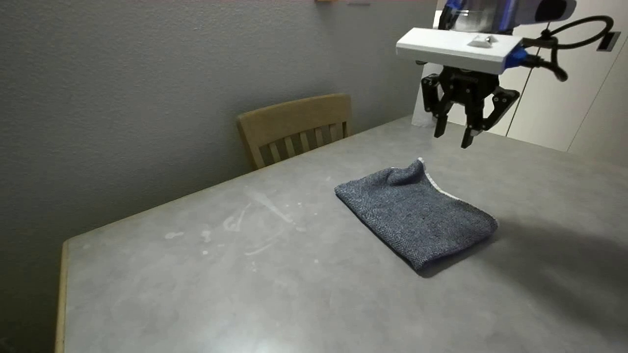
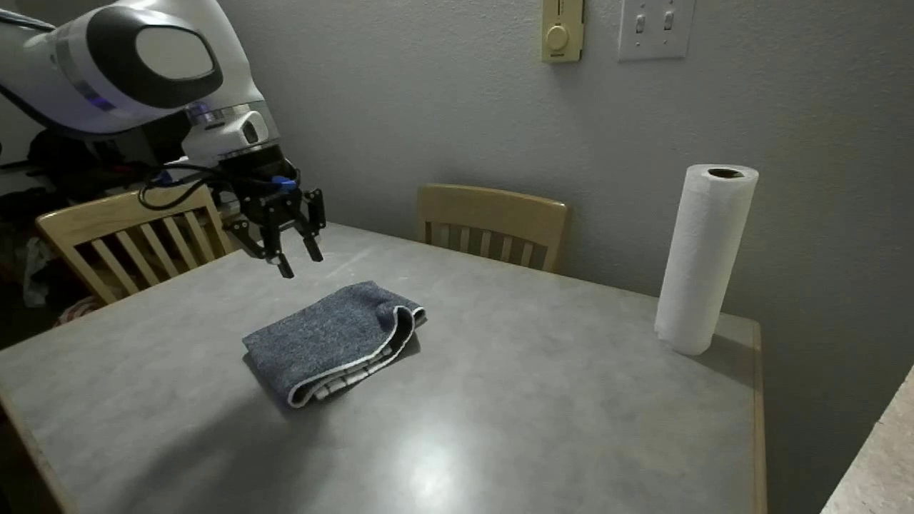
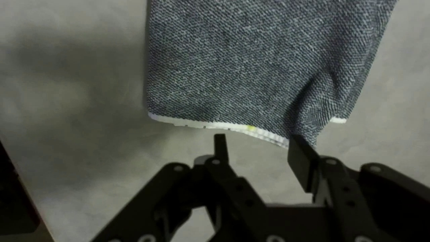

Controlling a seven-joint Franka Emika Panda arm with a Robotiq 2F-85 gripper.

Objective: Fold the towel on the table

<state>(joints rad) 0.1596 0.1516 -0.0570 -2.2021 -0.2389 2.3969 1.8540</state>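
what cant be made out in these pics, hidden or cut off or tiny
Towel, far end: cut off by the wrist view's top edge.
Towel, underside: mostly hidden against the table in all views.
Yellow mark on the towel: too small to identify in the wrist view.
Chair, seat: hidden behind the table in an exterior view.
Arm: cut off by the left edge in an exterior view.

The towel is lying on the table in both exterior views. Clock centred on it in an exterior view: gripper hanging in the air around 11, a chair past the table edge at 10, another chair past the edge near 2, wall behind it, paper roll standing on the table just shy of 3.
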